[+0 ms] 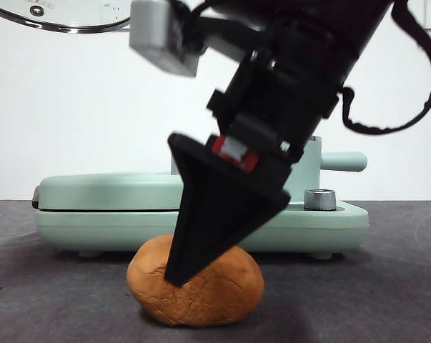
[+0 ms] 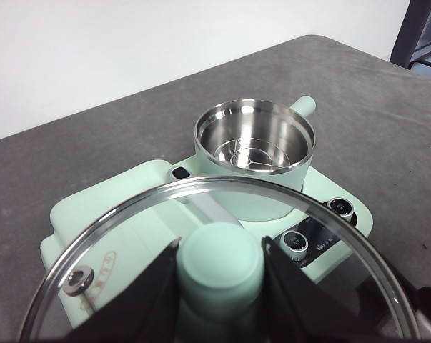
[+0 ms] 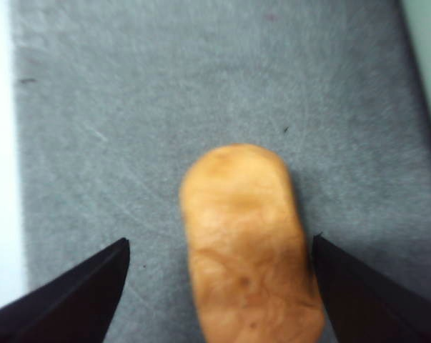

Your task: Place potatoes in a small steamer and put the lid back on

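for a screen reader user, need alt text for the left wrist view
The left end effector grips the green knob of a clear glass lid, held above a mint-green steamer pot that stands open and empty on a matching cooker, on a grey table.

Right gripper (image 3: 219, 286) spread low; left gripper (image 2: 219, 275) clamped, raised.

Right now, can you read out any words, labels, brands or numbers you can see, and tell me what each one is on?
No text can be read.
Cooker base: faint orange marking under the glass lid, too blurred to read.
Control panel by the knobs: tiny markings, too small to read.
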You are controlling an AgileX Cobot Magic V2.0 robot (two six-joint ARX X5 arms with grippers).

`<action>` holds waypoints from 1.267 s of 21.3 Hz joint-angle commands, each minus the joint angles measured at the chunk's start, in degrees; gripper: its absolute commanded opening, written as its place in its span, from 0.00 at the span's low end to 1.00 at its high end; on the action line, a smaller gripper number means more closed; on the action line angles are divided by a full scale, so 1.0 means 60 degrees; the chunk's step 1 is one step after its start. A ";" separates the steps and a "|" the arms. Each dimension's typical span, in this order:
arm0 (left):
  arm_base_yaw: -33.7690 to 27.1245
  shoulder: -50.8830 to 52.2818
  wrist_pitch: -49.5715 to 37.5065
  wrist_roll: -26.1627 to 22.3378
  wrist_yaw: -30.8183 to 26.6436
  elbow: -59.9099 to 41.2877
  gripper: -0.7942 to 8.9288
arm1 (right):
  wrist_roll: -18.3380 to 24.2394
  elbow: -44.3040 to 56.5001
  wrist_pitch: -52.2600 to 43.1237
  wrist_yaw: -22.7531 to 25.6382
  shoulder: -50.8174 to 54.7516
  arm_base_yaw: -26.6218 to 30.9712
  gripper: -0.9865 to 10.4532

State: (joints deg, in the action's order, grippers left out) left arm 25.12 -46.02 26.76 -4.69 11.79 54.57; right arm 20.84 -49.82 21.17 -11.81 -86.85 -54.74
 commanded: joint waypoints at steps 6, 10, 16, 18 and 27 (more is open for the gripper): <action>0.0040 0.0004 -0.0379 0.0080 0.0000 0.0138 0.10 | -0.0412 -0.0146 -0.0200 0.0583 -0.0393 -0.0098 0.25; 0.0040 0.0004 -0.0379 0.0076 0.0000 0.0138 0.10 | -0.1260 -0.0211 0.0266 0.0739 0.0404 -0.0084 0.25; 0.0040 0.0004 -0.0386 0.0076 0.0000 0.0138 0.10 | -0.3974 -0.1851 0.2703 0.1268 0.2255 0.0747 0.25; 0.0040 0.0004 -0.0393 0.0073 0.0000 0.0138 0.10 | -0.4484 -0.3169 0.4000 0.1472 0.2233 0.1435 0.25; 0.0040 0.0004 -0.0408 0.0076 0.0004 0.0138 0.10 | -0.3923 -0.6878 0.4987 0.1126 0.0557 0.4091 0.25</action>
State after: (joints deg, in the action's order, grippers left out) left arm 25.12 -46.02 26.65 -4.69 11.79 54.57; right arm -3.79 -89.43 50.92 -4.73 -81.41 -30.26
